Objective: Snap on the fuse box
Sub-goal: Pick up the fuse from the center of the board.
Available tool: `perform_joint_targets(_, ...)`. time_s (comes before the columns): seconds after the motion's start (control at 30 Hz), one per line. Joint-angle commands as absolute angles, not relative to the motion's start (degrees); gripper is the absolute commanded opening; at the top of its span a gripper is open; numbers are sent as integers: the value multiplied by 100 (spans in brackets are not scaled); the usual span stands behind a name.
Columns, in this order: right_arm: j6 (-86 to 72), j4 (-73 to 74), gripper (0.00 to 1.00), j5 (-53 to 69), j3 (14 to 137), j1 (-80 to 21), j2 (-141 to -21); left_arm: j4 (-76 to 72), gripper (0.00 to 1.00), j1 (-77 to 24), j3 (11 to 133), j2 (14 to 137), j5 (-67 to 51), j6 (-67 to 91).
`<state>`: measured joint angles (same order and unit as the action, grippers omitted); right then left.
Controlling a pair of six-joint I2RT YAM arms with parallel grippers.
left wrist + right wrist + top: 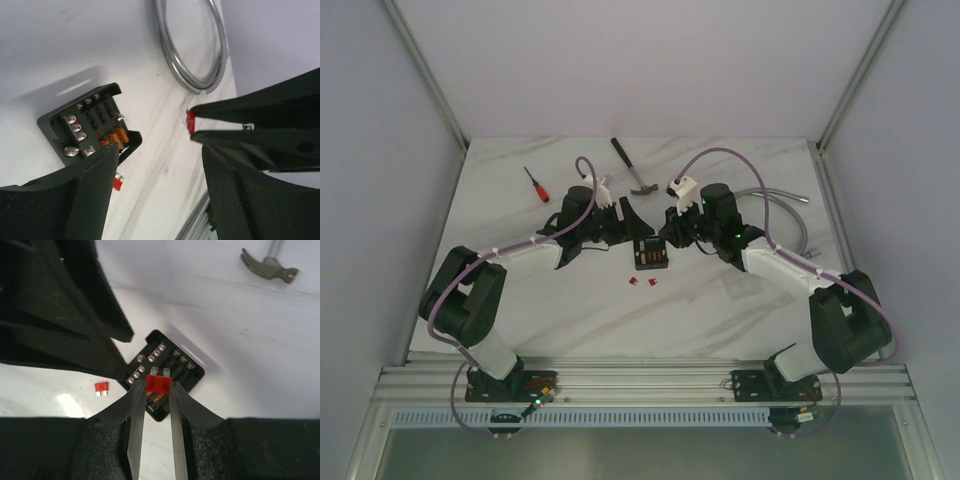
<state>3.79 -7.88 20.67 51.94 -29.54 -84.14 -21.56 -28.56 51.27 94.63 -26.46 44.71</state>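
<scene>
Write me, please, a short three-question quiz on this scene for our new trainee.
1. True or false: the left gripper is clamped on the fuse box.
2. What does the right gripper hold? A) a bolt B) a red fuse C) a cable tie
3. In the top view, how many loose red fuses lie on the table between the fuse box and the arm bases?

Key:
1. False: its jaws stand open with nothing between them.
2. B: the fuse is pinched between its fingertips.
3. Two.
</scene>
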Motion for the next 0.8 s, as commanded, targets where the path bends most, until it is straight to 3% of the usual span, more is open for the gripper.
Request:
perform_joint_targets(0.0,486,-1087,25,2672,5056,-3038,-8293,-2795,74,-2821,5147,9308,-2943,4996)
perform_joint_targets(0.77,183,-1830,25,3135,4933,-3151,-8345,-3375,34,-2786,4662,9218,-2936,5426)
